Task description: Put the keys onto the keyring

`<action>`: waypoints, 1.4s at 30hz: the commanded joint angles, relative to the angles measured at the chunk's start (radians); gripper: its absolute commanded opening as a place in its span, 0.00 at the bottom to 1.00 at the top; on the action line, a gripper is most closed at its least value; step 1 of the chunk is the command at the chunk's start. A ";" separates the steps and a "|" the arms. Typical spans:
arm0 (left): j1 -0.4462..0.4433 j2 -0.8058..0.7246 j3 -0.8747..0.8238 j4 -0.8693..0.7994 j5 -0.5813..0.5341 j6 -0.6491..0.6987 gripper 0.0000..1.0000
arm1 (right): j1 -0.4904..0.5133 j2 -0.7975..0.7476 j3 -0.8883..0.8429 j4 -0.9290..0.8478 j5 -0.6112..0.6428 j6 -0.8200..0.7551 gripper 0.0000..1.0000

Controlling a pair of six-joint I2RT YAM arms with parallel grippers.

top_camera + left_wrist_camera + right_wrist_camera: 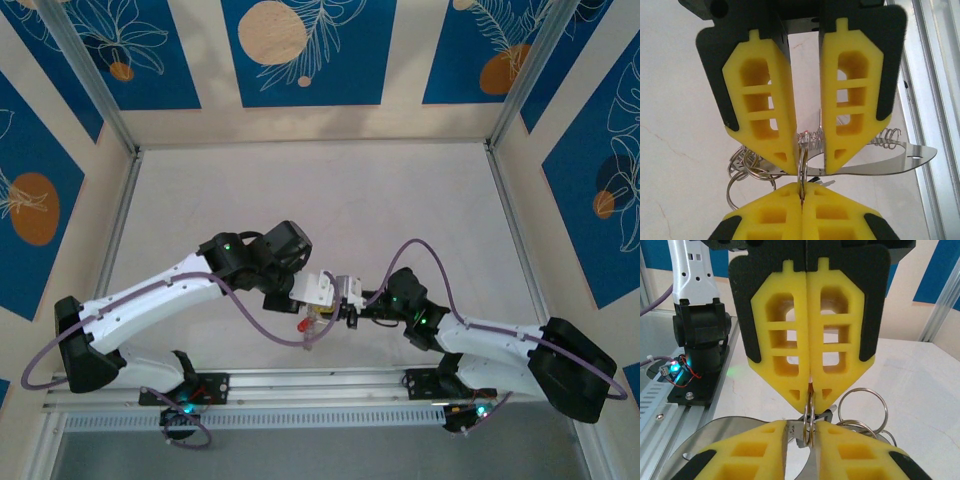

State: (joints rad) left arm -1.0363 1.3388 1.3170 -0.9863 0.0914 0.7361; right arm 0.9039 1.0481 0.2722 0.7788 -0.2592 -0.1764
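My two grippers meet tip to tip above the table's near middle. My left gripper [322, 292] [802, 184] [811, 407] is shut on a small split ring [803, 155] [810, 422] that stands edge-on. My right gripper [345, 295] [801, 425] [810, 165] has its jaws narrowly apart at the flat grey band of the keyring [900, 161] [740, 435], and the small ring passes between its fingers. More split rings [745, 167] [863, 387] and wire coils [887, 137] hang from the band. A red piece dangles under the grippers.
An aluminium rail [320, 378] runs along the near edge just behind the grippers, with the left arm's black base [695, 355] bolted to it. Frame posts [515, 90] stand at the table's far corners. White tabletop [320, 200] stretches beyond the grippers.
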 commanded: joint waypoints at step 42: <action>0.005 -0.019 -0.006 0.022 -0.010 0.011 0.00 | 0.007 0.016 0.025 0.023 0.027 0.017 0.19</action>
State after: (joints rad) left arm -1.0325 1.3567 1.3102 -0.9833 0.0689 0.7364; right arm 0.9043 1.0569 0.2695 0.8402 -0.2424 -0.1646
